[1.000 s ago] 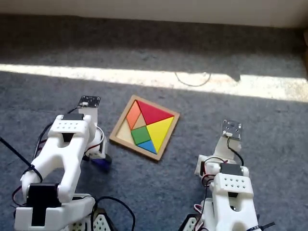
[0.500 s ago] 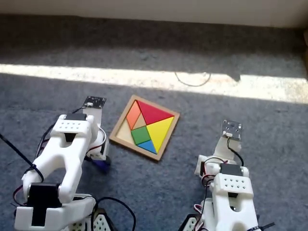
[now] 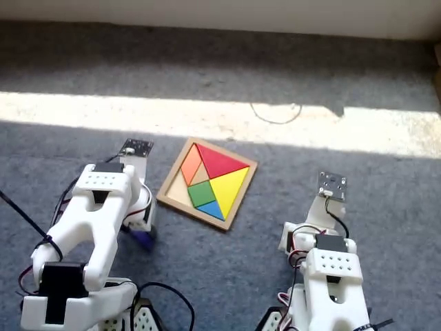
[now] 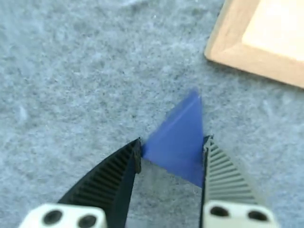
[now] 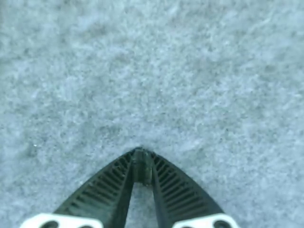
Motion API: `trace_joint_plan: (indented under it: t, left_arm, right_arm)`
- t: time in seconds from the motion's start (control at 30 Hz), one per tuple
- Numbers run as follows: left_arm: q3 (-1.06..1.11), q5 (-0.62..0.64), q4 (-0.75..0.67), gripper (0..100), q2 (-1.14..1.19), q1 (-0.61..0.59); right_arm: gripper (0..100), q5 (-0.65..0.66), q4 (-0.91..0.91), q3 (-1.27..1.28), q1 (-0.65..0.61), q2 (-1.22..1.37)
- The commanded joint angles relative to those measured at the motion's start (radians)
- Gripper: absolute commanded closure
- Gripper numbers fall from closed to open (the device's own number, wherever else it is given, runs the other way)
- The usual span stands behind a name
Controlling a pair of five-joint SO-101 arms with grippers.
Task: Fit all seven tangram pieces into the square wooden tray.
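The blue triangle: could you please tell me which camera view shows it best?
The left wrist view: the blue triangle sits mid-frame, clamped in the left gripper, near a corner of the wooden tray. The high view gives a dark-blue sliver of it beside that arm. The right wrist view faces grey carpet.

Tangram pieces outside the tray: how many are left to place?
1: the blue triangle, gripped by the left gripper, just off a corner of the wooden tray. In the high view the left arm may hide others.
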Motion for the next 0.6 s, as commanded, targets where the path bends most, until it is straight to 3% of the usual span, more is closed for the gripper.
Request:
trace_joint_plan:
  t: [0.0, 0.4, 0.57]
  left_arm:
    - [-0.067, -0.009, 0.064, 85, -0.015, 0.021]
    - [-0.220, -0.063, 0.207, 86, -0.015, 0.018]
    - [-0.334, 0.040, 0.222, 86, -0.015, 0.024]
  right_arm:
    - [99.3, 0.011, -0.013, 0.001, 0.012, -0.007]
    - [99.3, 0.011, -0.013, 0.001, 0.012, -0.007]
    - [99.3, 0.011, -0.013, 0.001, 0.012, -0.007]
